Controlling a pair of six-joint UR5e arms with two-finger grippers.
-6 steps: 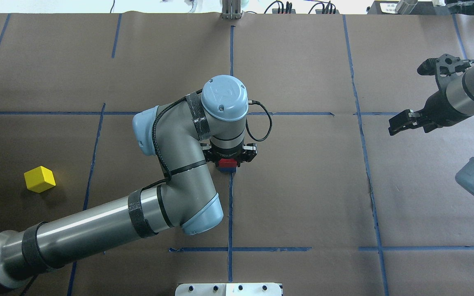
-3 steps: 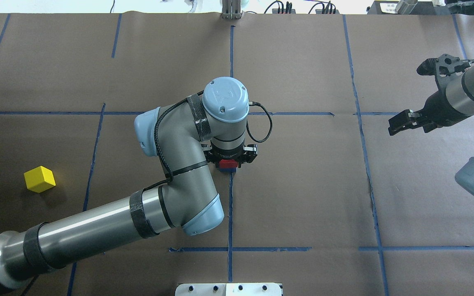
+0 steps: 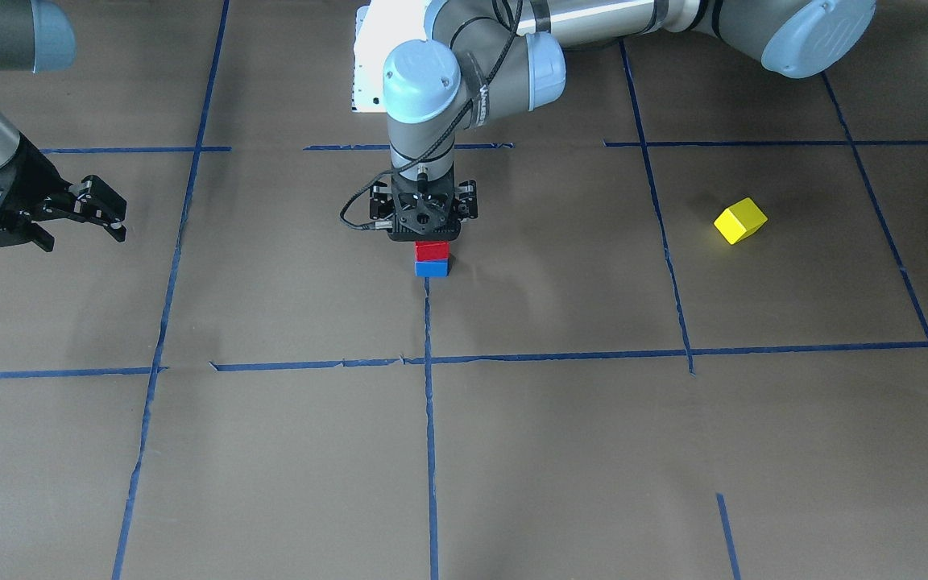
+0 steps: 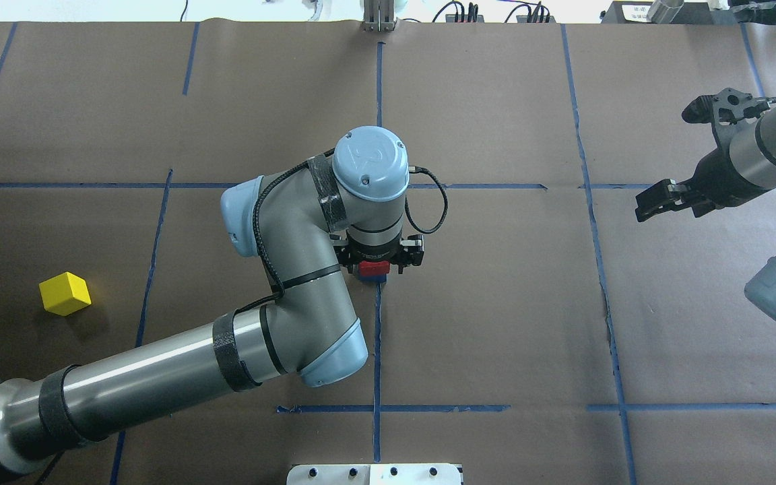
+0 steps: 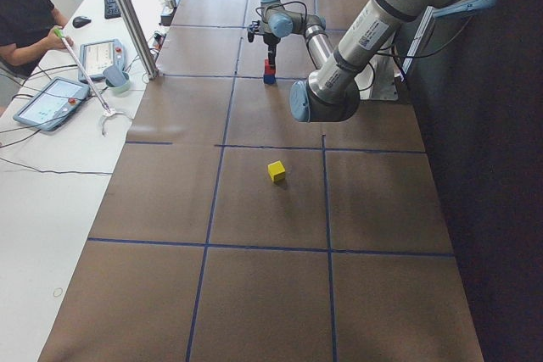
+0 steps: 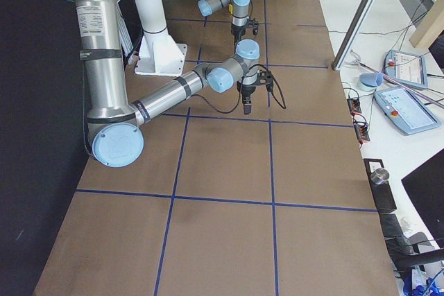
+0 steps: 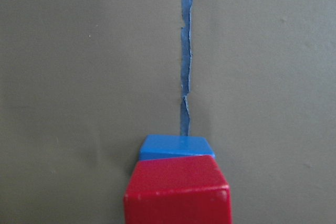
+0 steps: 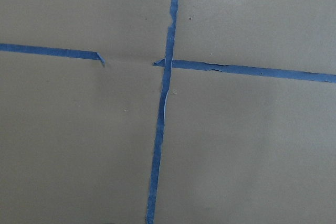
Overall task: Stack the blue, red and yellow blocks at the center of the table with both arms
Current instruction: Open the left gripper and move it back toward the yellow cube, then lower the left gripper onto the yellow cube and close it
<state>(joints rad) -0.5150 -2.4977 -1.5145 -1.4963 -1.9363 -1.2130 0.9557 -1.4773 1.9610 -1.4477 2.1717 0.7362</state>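
Red block (image 3: 431, 250) sits on blue block (image 3: 431, 268) at table centre, on the blue tape line (image 3: 429, 338). It is a bit twisted against the blue one in the wrist view, so the second layer looks placed. Left gripper (image 3: 430, 238) is straight above, wrist vertical, pointing down. Its fingers are hidden, so I can't tell if it is clamped or released. Yellow block (image 3: 740, 221) lies well apart on the left arm's side, likely next. Right gripper (image 4: 667, 162) is spread, empty, parked far off, clear of the stack.

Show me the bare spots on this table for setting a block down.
Bare: the stretch between the red block and the right gripper; the whole operators' side row past it; the patch around the yellow block. Crowded: the centre, where the left gripper hangs over the red block on the blue block, its arm reaching over the near-left squares.
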